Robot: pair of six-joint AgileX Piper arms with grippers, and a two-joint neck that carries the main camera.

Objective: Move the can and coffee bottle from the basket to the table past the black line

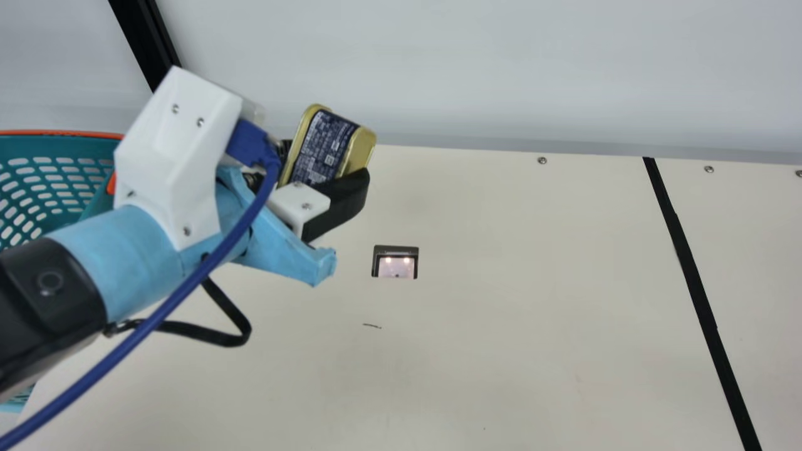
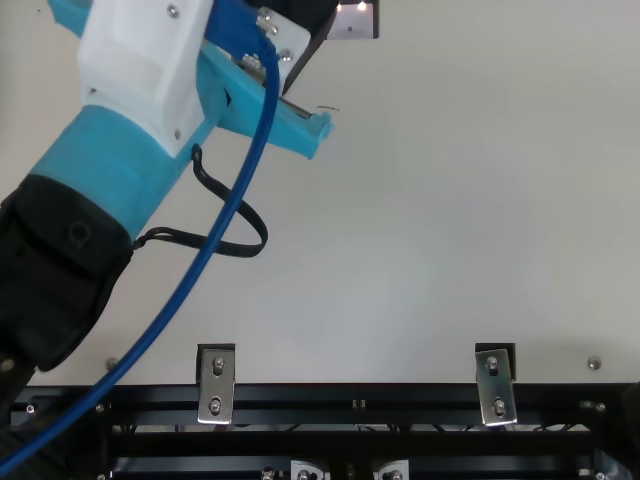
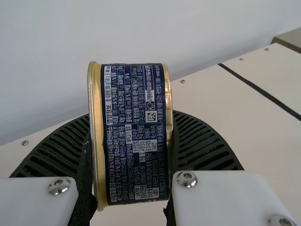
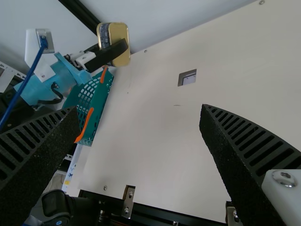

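While left tool [image 1: 321, 168] grips can [image 1: 324, 145], basket [image 1: 69, 148] sits nearby, contents unclear.

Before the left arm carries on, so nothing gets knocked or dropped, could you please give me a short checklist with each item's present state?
1. Can between the left gripper's fingers: ok, one on either side.
2. Can out of the basket: ok, held up in the air.
3. Can past the black line: not ok, it is on the basket's side.
4. Grip firm enough for the carry: cannot tell.
5. Right gripper free: ok, fingers apart with nothing between them.
6. Coffee bottle waiting in the basket: cannot tell.
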